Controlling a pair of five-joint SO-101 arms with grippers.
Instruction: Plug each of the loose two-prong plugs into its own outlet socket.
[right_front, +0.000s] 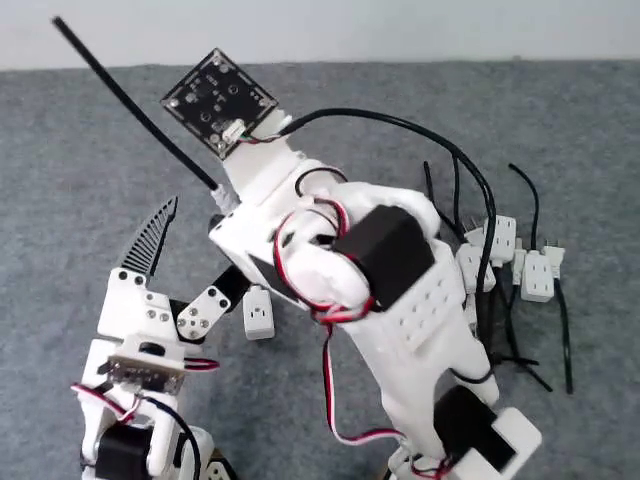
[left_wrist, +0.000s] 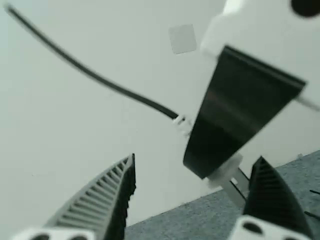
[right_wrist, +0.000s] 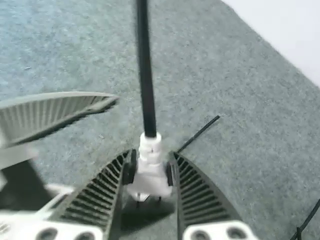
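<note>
Near a lone socket (right_front: 258, 312), right end effector (right_wrist: 151, 154) grips a plug (right_wrist: 149, 169); left end effector (left_wrist: 195, 159) gapes.

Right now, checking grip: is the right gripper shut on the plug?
Shut: the right gripper presses its fingers on both sides of the white plug.

Soft, even light from above covers the grey carpeted table (right_front: 90, 170); shadows are faint, deepest under the white plastic arm (right_front: 435, 315) and the white two-prong plug (right_wrist: 149, 175). A pale sheen streaks the glossy black block (left_wrist: 240, 115) before a bright white wall (left_wrist: 75, 125).
</note>
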